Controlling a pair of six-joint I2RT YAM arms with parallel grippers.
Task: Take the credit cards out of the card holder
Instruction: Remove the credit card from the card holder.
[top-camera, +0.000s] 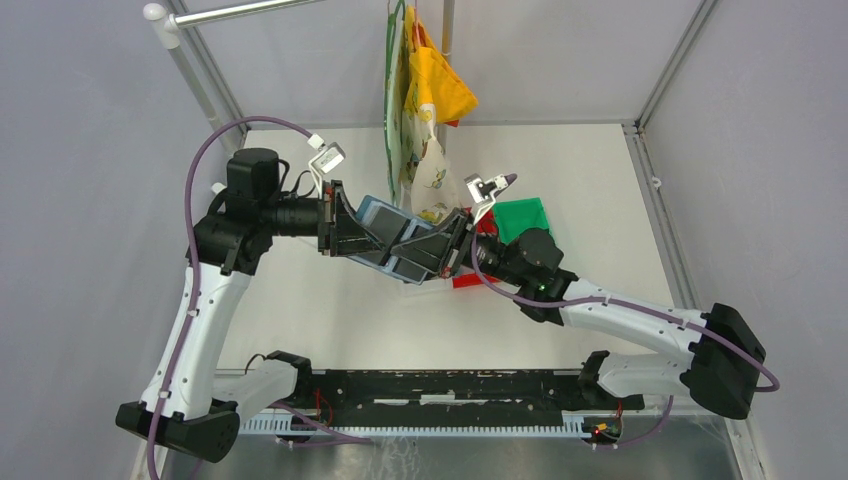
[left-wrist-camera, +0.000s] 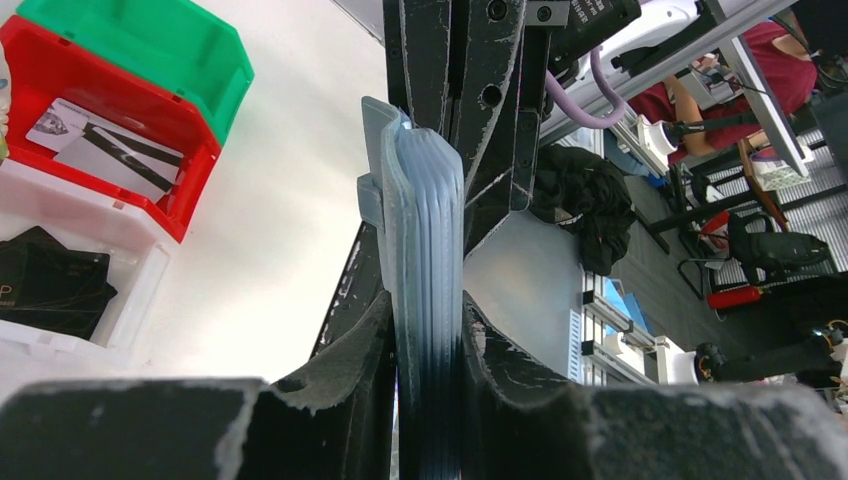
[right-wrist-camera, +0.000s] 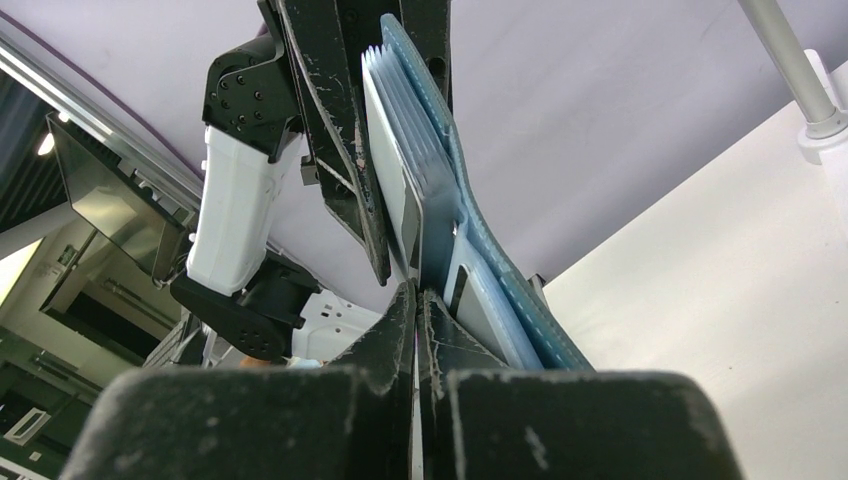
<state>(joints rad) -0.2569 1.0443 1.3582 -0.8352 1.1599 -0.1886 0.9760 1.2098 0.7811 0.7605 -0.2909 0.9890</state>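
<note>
overhead, one teal card holder (top-camera: 378, 210) sits in mid-air above the table (top-camera: 330, 320), clamped by the left gripper (left-wrist-camera: 425, 330). the right gripper (right-wrist-camera: 415, 300) is pinched nearly closed on its thin edge. of three bins, the red bin (left-wrist-camera: 190, 170) holds two pale credit cards (left-wrist-camera: 100, 150), the white bin (left-wrist-camera: 140, 280) holds dark ones, count unclear, and the green bin (left-wrist-camera: 150, 50) sits beside them.

The left gripper (top-camera: 385, 248) and right gripper (top-camera: 403, 255) cover part of the card holder (top-camera: 377, 212), leaving some of its pockets in view. The white bin (left-wrist-camera: 135, 298) runs off the left wrist view's edge.
</note>
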